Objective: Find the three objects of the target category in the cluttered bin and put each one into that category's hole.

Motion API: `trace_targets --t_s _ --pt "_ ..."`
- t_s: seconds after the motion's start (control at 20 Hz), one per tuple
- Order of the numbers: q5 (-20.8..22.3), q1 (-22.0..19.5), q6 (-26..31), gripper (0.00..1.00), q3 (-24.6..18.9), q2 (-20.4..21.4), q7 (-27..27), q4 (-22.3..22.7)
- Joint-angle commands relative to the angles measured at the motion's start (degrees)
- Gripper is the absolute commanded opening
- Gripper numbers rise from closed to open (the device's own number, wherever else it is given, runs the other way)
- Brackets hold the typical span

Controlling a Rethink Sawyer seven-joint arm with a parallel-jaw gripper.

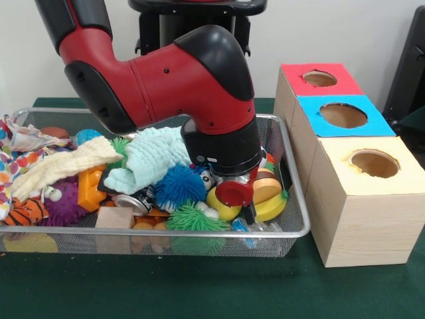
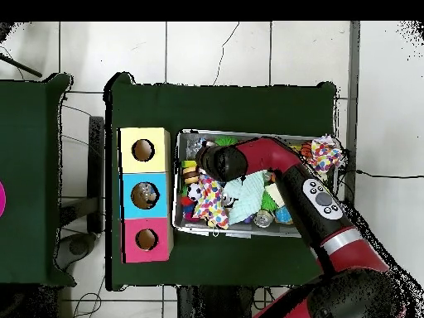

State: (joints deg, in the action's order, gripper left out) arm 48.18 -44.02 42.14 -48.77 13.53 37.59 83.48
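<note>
My gripper [image 1: 247, 211] reaches down into the right end of the wire mesh bin [image 1: 300, 219], among the toys. The arm's wrist hides most of it, and in the overhead view the arm covers it entirely. It sits beside a yellow and orange round toy [image 1: 269, 195] and a yellow ball [image 1: 222, 206]. A blue spiky ball [image 1: 179, 186] and a green spiky ball [image 1: 192, 219] lie just left of it. Right of the bin stand three boxes with holes: red [image 1: 319, 78], blue [image 1: 342, 115] and yellow [image 1: 374, 163]. Something lies inside the blue box's hole [image 2: 145, 195].
The bin also holds a light blue cloth [image 1: 156, 156], a cream cloth [image 1: 63, 166], a purple spiky ball [image 1: 63, 206], an orange block [image 1: 89, 189], a wooden block [image 1: 114, 218], a can [image 1: 133, 203] and a patterned cloth [image 2: 211, 199]. Green cloth covers the table [image 1: 199, 286].
</note>
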Motion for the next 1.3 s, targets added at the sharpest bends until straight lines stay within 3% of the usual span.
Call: trace_targets --t_s 0.05,0.2,0.6,1.1,1.3 --pt "4.2 -0.9 -3.4 0.00 3.2 -5.2 -8.6 -5.1" --pt "3.8 -0.2 -4.5 0.00 3.9 -1.8 -3.2 -1.2" --pt "-2.7 0.7 4.0 0.00 2.0 9.0 0.1 4.2" --pt "-8.4 1.5 7.7 0.00 1.9 14.4 0.3 6.2" --pt "-6.7 2.5 5.2 0.00 3.8 12.1 -0.6 4.5"
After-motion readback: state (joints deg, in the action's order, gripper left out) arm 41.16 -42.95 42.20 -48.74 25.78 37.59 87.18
